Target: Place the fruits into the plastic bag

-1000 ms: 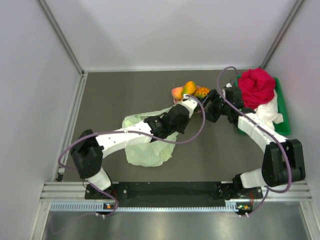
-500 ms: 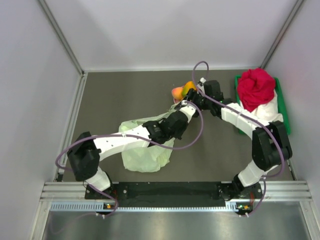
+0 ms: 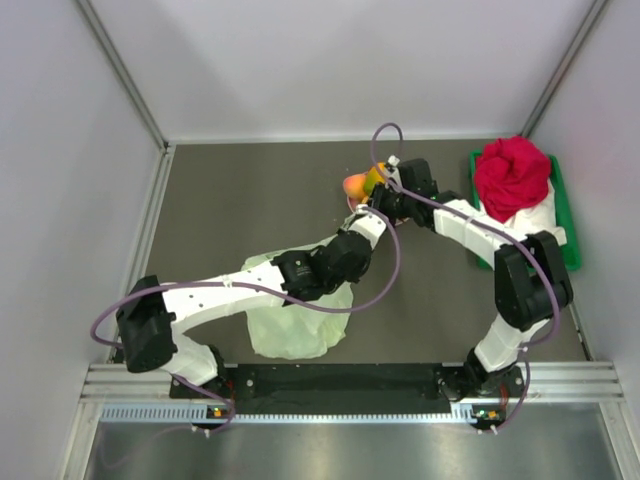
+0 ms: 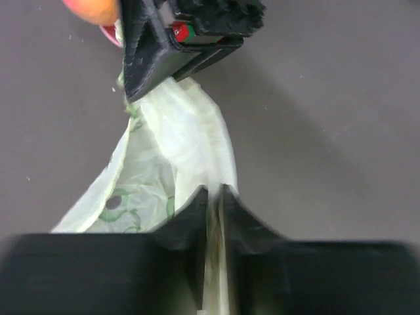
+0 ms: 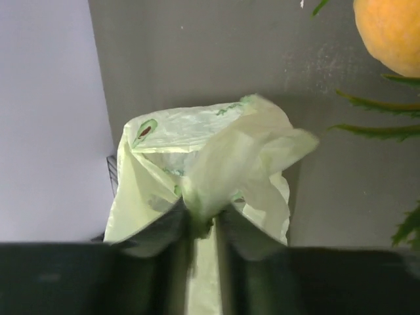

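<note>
The left gripper is pressed together on a thin fold of the bag, with the film running up between its fingers. The right gripper is likewise nipped shut on a gathered piece of the bag's rim. So 2 grips hold the same end of the bag, close beside each other. From there the bag trails back toward the arm bases. It lies limp and mostly flat on the table, partly under the left arm. Its mouth is bunched rather than spread; the right wrist view shows only a small gap between the folds. The fruits sit in a small heap just beyond the grippers, near the held end and outside the bag. An orange one and some green crown leaves show at the edge of the right wrist view. No fruit shows inside the bag, so I judge 0 are packed. The hold on the bag looks done. Opening the mouth and moving each fruit in are left. The red cloth and tray lie well apart to the right.
</note>
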`<state>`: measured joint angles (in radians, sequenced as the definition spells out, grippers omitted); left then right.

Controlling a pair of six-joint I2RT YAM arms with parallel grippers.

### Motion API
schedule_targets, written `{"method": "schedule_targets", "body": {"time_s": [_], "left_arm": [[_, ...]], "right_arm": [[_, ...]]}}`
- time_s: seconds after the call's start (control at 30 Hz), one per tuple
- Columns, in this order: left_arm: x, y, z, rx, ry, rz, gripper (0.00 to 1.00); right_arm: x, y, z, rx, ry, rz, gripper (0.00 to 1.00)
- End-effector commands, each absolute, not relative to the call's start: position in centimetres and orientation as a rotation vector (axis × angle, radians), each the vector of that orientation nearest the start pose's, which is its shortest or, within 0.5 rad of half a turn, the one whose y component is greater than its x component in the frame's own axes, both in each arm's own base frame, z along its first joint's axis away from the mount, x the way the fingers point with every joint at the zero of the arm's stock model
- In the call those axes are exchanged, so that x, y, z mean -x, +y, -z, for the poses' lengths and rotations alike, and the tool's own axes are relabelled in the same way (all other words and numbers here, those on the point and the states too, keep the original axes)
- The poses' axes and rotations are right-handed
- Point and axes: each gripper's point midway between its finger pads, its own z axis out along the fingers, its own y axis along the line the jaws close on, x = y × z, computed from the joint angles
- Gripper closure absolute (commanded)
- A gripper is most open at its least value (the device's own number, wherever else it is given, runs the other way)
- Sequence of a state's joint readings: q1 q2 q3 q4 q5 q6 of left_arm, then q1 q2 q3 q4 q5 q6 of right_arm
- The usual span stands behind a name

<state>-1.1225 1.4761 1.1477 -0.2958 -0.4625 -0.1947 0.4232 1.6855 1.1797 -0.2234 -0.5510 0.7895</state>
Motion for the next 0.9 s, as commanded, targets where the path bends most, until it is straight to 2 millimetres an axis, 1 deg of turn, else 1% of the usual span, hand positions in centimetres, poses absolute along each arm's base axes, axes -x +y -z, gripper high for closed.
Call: {"method": "schedule_targets", "body": {"time_s": [0.0,0.03,0.07,0.1,0.13,0.17,0.2,0.23,0.27,0.3,0.33,0.37,0.4,0.47,0.53,0.57,0.6,0.63,0.67,0.7,0.73,0.77,0.8,0.83,0.87], "left_arm": [[-25.2,-32.8,-21.0,-0.548,1.979,0.24,0.4],[-25.9,-31.9,-22.1,-0.483,1.959,0.2,0.28],[-26.2,-31.5,-24.1,-0.443,1.923,0.211,0.15],[-26.7,-31.0,-25.5,-0.419,1.896,0.201,0.09],[-27.2,-30.2,-27.0,-0.371,1.867,0.183,0.01],[-27.5,-29.4,-29.9,-0.311,1.825,0.218,0.01],[-28.4,-28.0,-31.2,-0.249,1.808,0.217,0.01],[-28.9,-27.0,-32.5,-0.203,1.789,0.228,0.01],[-28.9,-25.3,-34.9,-0.137,1.749,0.261,0.01],[-29.9,-23.3,-35.8,-0.058,1.734,0.259,0.01],[-30.2,-21.8,-36.9,-0.003,1.71,0.277,0.01],[-29.8,-20.2,-38.5,0.046,1.674,0.319,0.01],[-30.5,-18.2,-39.2,0.116,1.65,0.318,0.01],[-30.2,-16.4,-40.6,0.145,1.601,0.349,0.01],[-30.2,-16.6,-40.7,0.084,1.601,0.363,0.01],[-30.4,-17.4,-40.0,0.043,1.631,0.355,0.02],[-30.4,-18.7,-39.2,-0.024,1.667,0.385,0.03],[-30.6,-19.6,-38.4,-0.05,1.7,0.397,0.05],[-31.2,-20.8,-36.6,-0.088,1.769,0.394,0.06],[-31.0,-22.5,-35.8,-0.121,1.806,0.464,0.08],[-31.1,-23.5,-34.8,-0.138,1.84,0.489,0.09],[-31.4,-24.8,-33.5,-0.159,1.872,0.525,0.09],[-31.4,-25.8,-33.0,-0.15,1.886,0.578,0.1],[-30.9,-27.2,-31.4,-0.204,1.916,0.646,0.11],[-30.7,-28.2,-30.2,-0.239,1.933,0.685,0.12]], "right_arm": [[-35.4,30.0,-19.0,-0.008,2.364,-1.285,1.0],[-35.9,30.4,-20.6,0.019,2.32,-1.309,1.0],[-36.2,30.7,-21.7,0.039,2.287,-1.324,1.0],[-36.8,31.2,-23.5,0.07,2.217,-1.354,1.0],[-37.2,31.8,-25.8,0.107,2.148,-1.393,1.0],[-37.4,32.1,-27.2,0.124,2.098,-1.419,1.0],[-37.8,32.7,-29.6,0.131,2.026,-1.469,1.0],[-38.0,33.2,-32.1,0.184,1.92,-1.518,1.0],[-38.0,33.7,-33.7,0.215,1.857,-1.552,1.0],[-37.8,34.1,-35.2,0.225,1.812,-1.595,1.0],[-37.4,34.4,-38.1,0.3,1.695,-1.627,1.0],[-37.0,34.8,-39.4,0.338,1.646,-1.65,1.0],[-36.5,35.3,-40.6,0.369,1.605,-1.676,1.0],[-35.7,35.6,-41.8,0.417,1.545,-1.702,1.0],[-35.1,36.0,-41.0,0.424,1.559,-1.728,1.0],[-34.9,36.1,-40.5,0.426,1.558,-1.734,1.0],[-34.7,36.2,-38.6,0.405,1.604,-1.743,1.0],[-34.4,36.0,-38.1,0.394,1.616,-1.749,1.0],[-34.1,35.8,-37.5,0.381,1.626,-1.754,1.0],[-33.8,35.6,-35.6,0.348,1.67,-1.759,1.0],[-33.4,35.2,-35.7,0.332,1.665,-1.75,1.0],[-33.2,35.0,-35.3,0.317,1.678,-1.743,1.0],[-33.1,34.8,-33.7,0.293,1.723,-1.719,1.0],[-32.7,34.4,-33.9,0.297,1.72,-1.703,1.0],[-32.5,34.3,-33.6,0.297,1.729,-1.689,1.0]]}}
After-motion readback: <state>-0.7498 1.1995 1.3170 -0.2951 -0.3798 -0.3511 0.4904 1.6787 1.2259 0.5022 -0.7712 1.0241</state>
